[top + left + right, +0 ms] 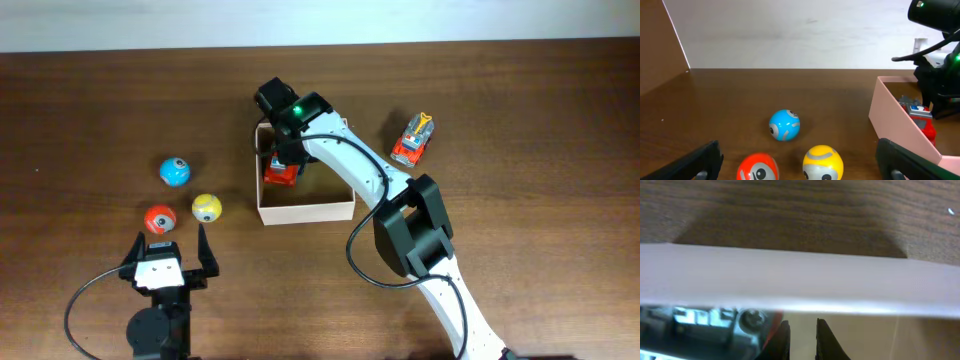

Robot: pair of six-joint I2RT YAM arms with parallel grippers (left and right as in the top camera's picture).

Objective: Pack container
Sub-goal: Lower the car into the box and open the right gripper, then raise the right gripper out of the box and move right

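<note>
The container (305, 212) is a cream-white square box at the table's middle; its wall shows in the left wrist view (895, 120) and as a blurred white band in the right wrist view (800, 280). A red toy car (280, 172) (920, 117) (705, 322) lies in its left part. My right gripper (283, 155) (802, 340) reaches into the box just beside the car, shut, with only a thin slit and nothing between the fingers. My left gripper (170, 238) (800, 162) stands wide open left of the box, with the red ball (160, 219) (758, 167) and yellow ball (206, 208) (823, 162) just ahead of its fingertips.
A blue ball (174, 172) (784, 125) rests on the wood farther out from the left gripper. An orange and white toy truck (412, 139) sits on the table right of the box. The right arm (410, 225) stretches over the box's right side.
</note>
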